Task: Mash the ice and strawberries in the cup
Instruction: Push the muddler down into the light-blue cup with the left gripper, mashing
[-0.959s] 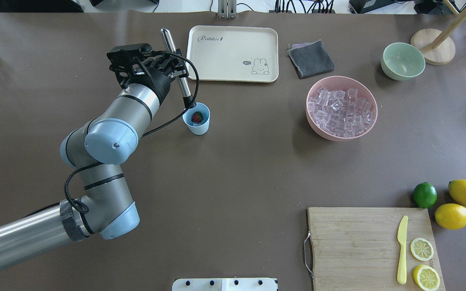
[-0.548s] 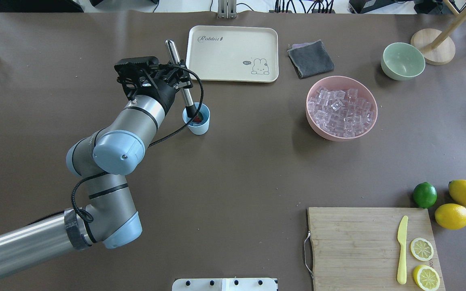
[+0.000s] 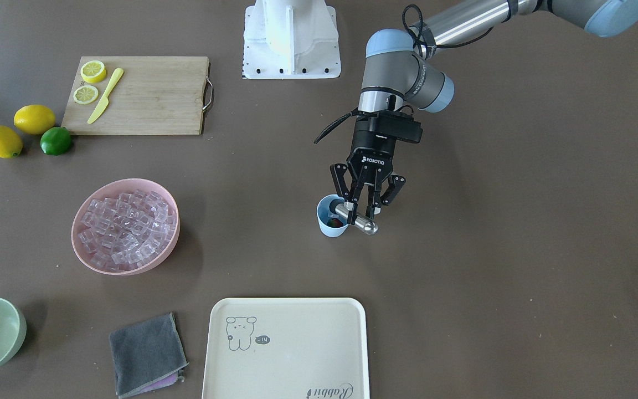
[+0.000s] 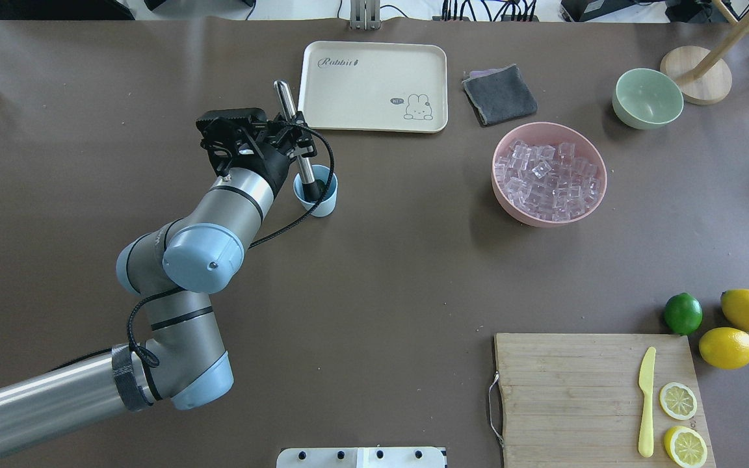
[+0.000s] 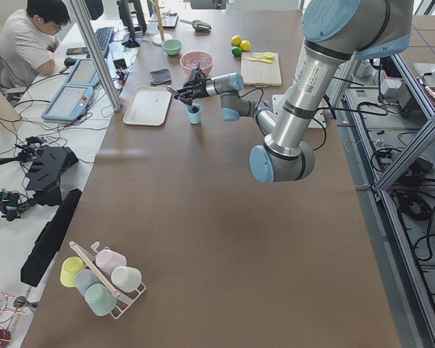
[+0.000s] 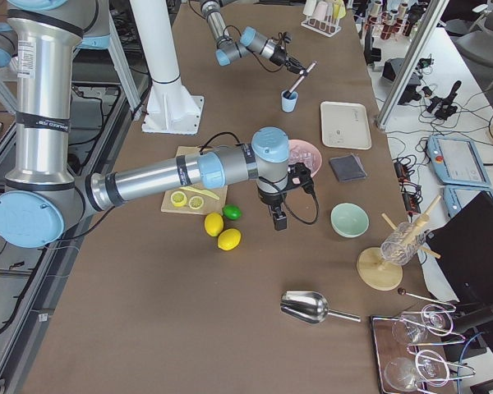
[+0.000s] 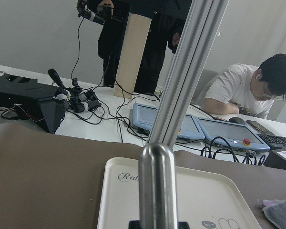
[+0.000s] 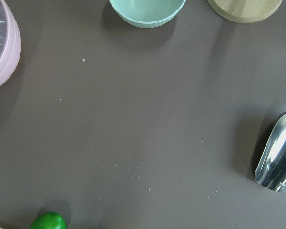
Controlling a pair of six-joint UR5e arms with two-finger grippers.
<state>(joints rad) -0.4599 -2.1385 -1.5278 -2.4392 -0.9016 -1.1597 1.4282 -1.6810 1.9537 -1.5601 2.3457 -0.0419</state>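
The light blue cup (image 4: 320, 197) stands left of the table's middle. My left gripper (image 4: 289, 132) is shut on a metal muddler (image 4: 291, 116), tilted, with its dark tip down inside the cup. The muddler's top shows in the left wrist view (image 7: 157, 181). The red strawberry (image 3: 334, 223) shows in the cup in the front view; from overhead the tip hides it. The ice cubes (image 4: 549, 179) lie in the pink bowl (image 4: 503, 195). My right gripper (image 6: 277, 220) is open.
A cream tray (image 4: 374, 84) lies behind the cup, with a grey cloth (image 4: 499, 94) and a pale green bowl (image 4: 647, 97) to its right. A cutting board (image 4: 576, 390) holds a yellow knife and lemon slices. A lime (image 4: 683, 313), lemons and a metal scoop (image 8: 279, 162) lie nearby.
My left gripper has moved toward the robot and a little right, and the muddler's tip has gone down into the cup, covering the strawberry from overhead.
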